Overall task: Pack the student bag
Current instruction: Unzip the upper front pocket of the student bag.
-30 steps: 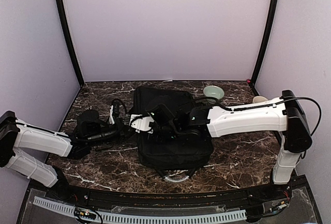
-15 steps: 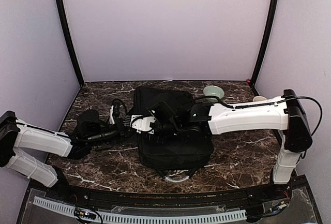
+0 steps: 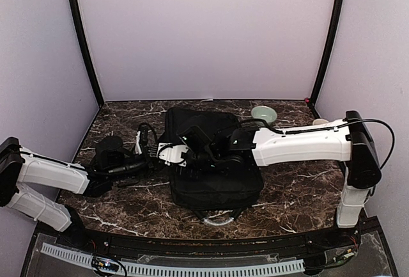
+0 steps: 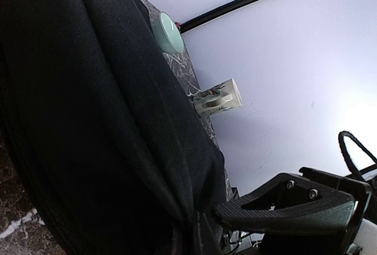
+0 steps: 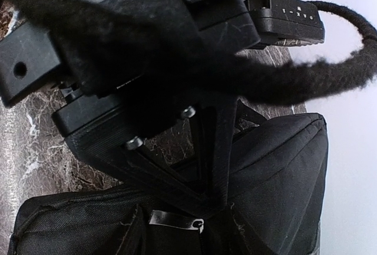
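Black student bag (image 3: 220, 187), brown white-veined table (image 3: 128, 208)

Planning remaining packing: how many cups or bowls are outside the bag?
2: green bowl by the back wall, white cup right of it. The bag may hide more.

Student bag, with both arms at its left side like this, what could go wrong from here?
The left fingers pinch fabric of the student bag close to the right fingers; the two could collide. The black cable looping past the right wrist camera might snag on the bag. The green bowl sits just behind the right arm, so a sweep could knock it.
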### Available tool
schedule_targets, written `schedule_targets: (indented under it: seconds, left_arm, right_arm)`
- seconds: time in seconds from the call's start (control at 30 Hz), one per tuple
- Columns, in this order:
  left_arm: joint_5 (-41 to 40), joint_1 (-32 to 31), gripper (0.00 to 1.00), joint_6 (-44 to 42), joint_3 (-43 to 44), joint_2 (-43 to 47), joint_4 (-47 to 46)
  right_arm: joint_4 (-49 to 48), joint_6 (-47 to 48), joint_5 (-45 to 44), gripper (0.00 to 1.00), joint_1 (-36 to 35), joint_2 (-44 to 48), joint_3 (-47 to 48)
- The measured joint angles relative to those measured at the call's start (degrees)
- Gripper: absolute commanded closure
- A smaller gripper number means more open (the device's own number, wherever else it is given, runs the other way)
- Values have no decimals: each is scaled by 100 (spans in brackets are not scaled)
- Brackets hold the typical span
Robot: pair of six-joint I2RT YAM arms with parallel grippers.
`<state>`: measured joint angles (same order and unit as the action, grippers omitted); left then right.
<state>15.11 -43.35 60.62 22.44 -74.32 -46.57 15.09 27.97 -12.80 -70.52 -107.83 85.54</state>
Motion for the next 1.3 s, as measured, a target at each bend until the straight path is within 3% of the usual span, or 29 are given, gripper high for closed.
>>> schedule_targets:
  seconds: [0.1,0.47,0.57,0.7,0.8,1.1,1.3]
  left_arm:
    - [-17,0,100,0,0,0,11]
    - [-105,0,100,0,0,13,-4]
    - [-96,-4,100,2,0,13,-31]
    - [-90,-4,100,2,0,13,-66]
    - [-79,-7,100,2,0,13,-90]
    - [-96,-7,100,0,-44,33,-87]
    - [-175,-46,100,-70,-92,190,-87]
  right_arm:
    - [-24,-17,-52,58,-11,-48,9]
    - [-553,374,-1305,89,-365,-48,-262]
    - [-577,450,-1495,91,-356,-22,-262]
    - [-597,468,-1690,85,-352,-17,-262]
    - [-564,466,-1744,99,-341,-17,-260]
    - [-11,-52,-868,100,-72,-11,20]
    - [306,-717,610,100,426,201,61]
